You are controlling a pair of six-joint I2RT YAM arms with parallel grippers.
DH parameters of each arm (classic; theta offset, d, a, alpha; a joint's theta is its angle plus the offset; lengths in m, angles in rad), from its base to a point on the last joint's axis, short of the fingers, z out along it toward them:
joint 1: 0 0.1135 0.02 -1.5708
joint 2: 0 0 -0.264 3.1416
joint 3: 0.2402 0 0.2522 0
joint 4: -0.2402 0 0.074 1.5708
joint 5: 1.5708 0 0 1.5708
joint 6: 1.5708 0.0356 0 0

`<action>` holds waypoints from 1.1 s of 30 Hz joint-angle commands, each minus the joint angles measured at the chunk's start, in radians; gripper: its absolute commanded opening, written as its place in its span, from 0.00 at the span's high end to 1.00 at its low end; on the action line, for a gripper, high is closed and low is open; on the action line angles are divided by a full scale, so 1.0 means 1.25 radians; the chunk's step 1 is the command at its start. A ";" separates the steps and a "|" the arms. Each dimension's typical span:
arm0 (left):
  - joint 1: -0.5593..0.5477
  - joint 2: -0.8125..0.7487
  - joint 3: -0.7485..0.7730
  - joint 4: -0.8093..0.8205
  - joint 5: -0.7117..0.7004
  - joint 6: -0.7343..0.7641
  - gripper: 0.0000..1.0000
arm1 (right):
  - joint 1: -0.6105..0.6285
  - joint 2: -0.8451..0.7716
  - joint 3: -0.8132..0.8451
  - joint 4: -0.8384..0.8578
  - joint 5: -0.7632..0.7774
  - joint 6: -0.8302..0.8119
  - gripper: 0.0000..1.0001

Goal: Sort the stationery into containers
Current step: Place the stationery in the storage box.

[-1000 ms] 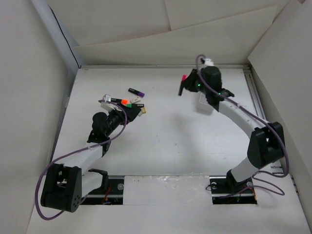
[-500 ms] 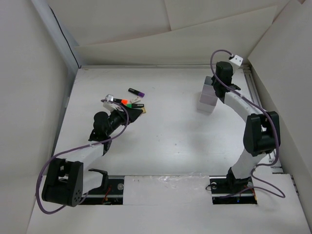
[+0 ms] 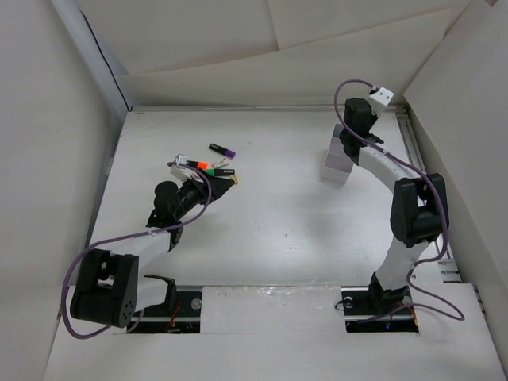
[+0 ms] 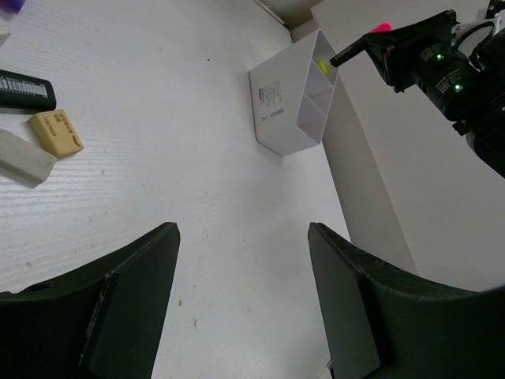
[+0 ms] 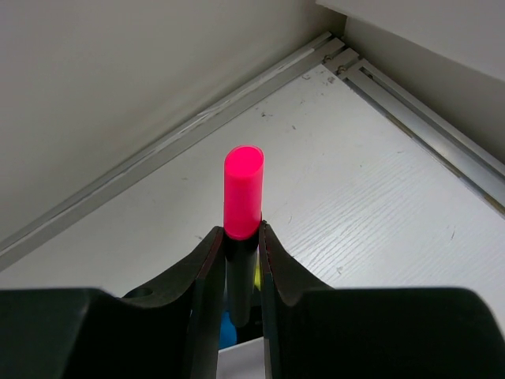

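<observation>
1. Pink-capped marker [image 5: 243,189] sits upright in the right gripper [image 5: 241,238]. The jaws are narrow and clamped on its black body, right over the white compartment box [image 3: 337,163] at the far right of the table [image 3: 278,230]. It isn't in the box yet.
2. One compartment has a yellow piece [image 4: 321,66] in it. The right wrist view also shows a blue bit [image 5: 227,325] just under the fingers, which looks like it's in the box too. So I'd say a couple of items are already sorted.
3. Plenty is left over at the far left, where there's a loose heap:
   - a purple-ended marker [image 3: 223,149]
   - an orange-ended marker [image 3: 203,165]
   - a tan eraser [image 4: 56,133]
   - a white eraser [image 4: 22,156]
   - a black marker [image 4: 24,89]
4. The left gripper [image 4: 243,230] hovers on the near side of that heap, jaws wide apart with nothing between them.
5. My guess is we're somewhere before halfway: one drop is about to happen and most of the heap hasn't gone across.
6. Writing-wise, there's a printed label [image 4: 271,99] on the end of the box with a few lines of text, way too small to read. The tan eraser has dark print and the black marker has white markings, and I can't read those either. I can't make out any brand.
</observation>
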 commanded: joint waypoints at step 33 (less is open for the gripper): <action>-0.001 -0.058 0.053 -0.130 -0.130 0.046 0.37 | 0.119 -0.088 -0.056 0.070 0.104 -0.008 0.46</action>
